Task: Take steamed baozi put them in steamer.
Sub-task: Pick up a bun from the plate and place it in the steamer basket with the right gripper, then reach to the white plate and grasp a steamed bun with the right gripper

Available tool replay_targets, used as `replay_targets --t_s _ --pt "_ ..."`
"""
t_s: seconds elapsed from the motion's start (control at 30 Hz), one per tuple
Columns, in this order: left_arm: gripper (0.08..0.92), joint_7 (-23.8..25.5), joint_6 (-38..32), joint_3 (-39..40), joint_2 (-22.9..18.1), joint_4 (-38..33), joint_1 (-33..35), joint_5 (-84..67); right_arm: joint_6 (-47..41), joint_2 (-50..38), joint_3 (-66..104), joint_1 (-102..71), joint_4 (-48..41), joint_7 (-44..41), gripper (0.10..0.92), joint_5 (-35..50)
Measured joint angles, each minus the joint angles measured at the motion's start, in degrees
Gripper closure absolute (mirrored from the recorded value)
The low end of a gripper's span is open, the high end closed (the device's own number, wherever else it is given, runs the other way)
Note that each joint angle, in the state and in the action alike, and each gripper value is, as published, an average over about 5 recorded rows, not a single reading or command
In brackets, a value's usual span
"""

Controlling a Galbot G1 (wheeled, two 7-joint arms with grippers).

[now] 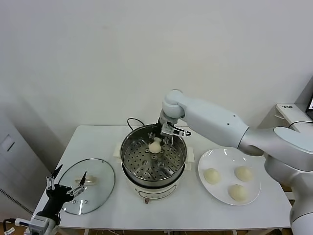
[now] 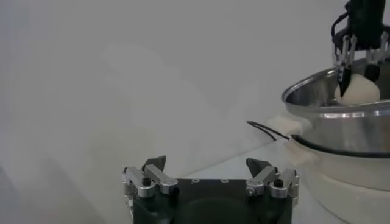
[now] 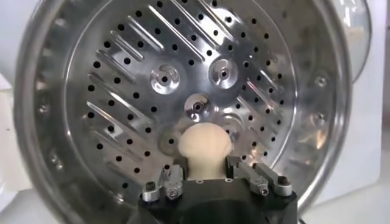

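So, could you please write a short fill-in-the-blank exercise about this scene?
1. The right gripper holds one baozi over the ____.
2. The white plate carries ____ baozi.
3. The glass lid lies on the table near the ____ gripper.
4. That gripper's fingers are ____.

Missing words: steamer; three; left; open
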Motion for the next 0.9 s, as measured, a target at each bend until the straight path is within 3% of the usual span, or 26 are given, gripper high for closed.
replay_targets --t_s 0.3,0.47,0.7,0.9 --pt "0.177 -0.01 0.0 0.3 -0.01 0.17 0.03 0.22 -0.16 -0.56 0.81 3.01 0.14 -0.69 0.218 2.78" --pt "0.177 0.0 -0.19 0.07 -0.03 0.16 0.25 0.16 -6.37 -3.42 -2.35 8.43 0.01 -1.2 0.203 12.27" --pt "0.177 0.0 -0.23 -0.14 0.16 -0.05 0.2 -0.09 -22.05 -10.0 -12.31 17.56 -1.98 -2.68 0.203 30.76" --pt "0.177 -0.02 -0.19 0.13 -0.31 -0.47 -0.01 -0.09 -32.37 -16.99 -17.58 19.35 -2.12 -3.41 0.203 38.89"
